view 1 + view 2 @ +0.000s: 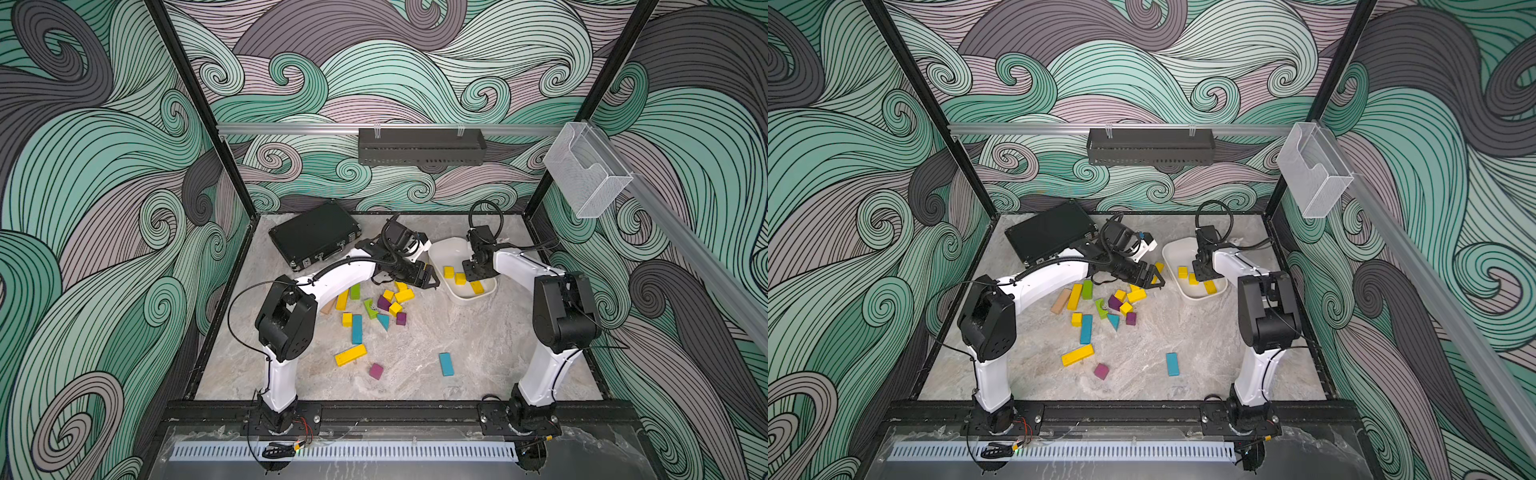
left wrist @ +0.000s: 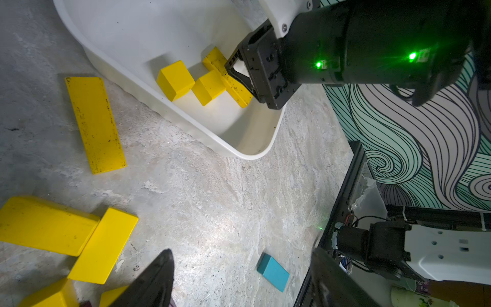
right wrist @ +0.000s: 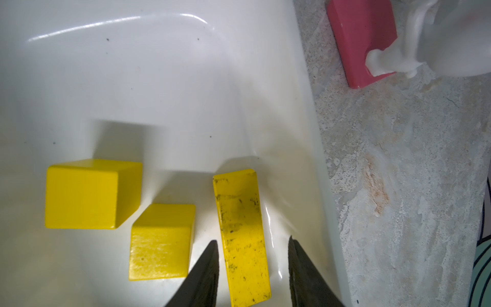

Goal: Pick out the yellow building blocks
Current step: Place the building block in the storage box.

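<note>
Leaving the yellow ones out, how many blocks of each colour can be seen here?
Blue blocks: 3
Purple blocks: 3
Green blocks: 2
Tan block: 1
Pink block, seen only in the right wrist view: 1
Total: 10

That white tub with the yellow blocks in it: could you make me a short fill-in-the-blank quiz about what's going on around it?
1. The white tub holds ____ yellow blocks.
2. The right end effector hangs over the tub with its jaws on either side of a flat yellow ____, not gripping it.
3. Alone on the table near the right arm's base lies a ____ block.
4. The black case lies in the table's far ____ corner in both top views.

Missing words: three; bar; blue; left
</note>
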Motion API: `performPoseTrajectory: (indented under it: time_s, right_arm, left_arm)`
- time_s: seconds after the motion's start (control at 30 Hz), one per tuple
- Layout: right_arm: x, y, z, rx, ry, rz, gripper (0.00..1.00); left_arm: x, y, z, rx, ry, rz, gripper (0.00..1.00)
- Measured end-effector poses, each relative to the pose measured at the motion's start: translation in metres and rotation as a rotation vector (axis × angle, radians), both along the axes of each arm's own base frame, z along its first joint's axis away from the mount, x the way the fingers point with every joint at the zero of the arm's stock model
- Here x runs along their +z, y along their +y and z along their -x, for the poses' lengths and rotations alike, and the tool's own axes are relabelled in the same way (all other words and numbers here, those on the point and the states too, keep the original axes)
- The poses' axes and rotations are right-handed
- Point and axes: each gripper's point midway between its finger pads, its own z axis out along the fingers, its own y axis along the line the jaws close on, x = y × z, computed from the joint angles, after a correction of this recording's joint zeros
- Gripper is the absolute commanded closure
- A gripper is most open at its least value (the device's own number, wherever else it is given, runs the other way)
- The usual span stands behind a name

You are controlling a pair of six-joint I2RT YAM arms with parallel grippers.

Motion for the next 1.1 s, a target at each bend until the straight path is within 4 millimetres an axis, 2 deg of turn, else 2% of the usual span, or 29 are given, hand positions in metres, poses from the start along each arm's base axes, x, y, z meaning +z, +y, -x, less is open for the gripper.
performPoseTrajectory:
  time_s: [0.2,0.43,0.6,0.83,1.1]
  right_arm:
    - [0.015,0.002,-0.002,-0.007,-0.036,-0.022,0.57]
    - [0.051,0.006,-0.009,-0.013,-0.119,-0.052,0.57]
    - [0.073,0.013,-0.007,0.001,-0.164,-0.073,0.57]
    - [0.100,0.040,-0.001,0.053,-0.214,-0.112,0.57]
    - [0.136,0.083,0.012,0.153,-0.283,-0.163,0.58]
  left_arm:
    - [0.000,0.000,0.000,0.000,0.000,0.000,0.21]
    - [0.000,0.000,-0.001,0.002,-0.003,-0.003,0.21]
    - [-0.001,0.001,-0.001,0.004,-0.004,-0.005,0.21]
    - [0.004,0.004,-0.003,0.015,-0.030,-0.016,0.21]
    - [0.031,0.019,-0.012,0.060,-0.104,-0.014,0.22]
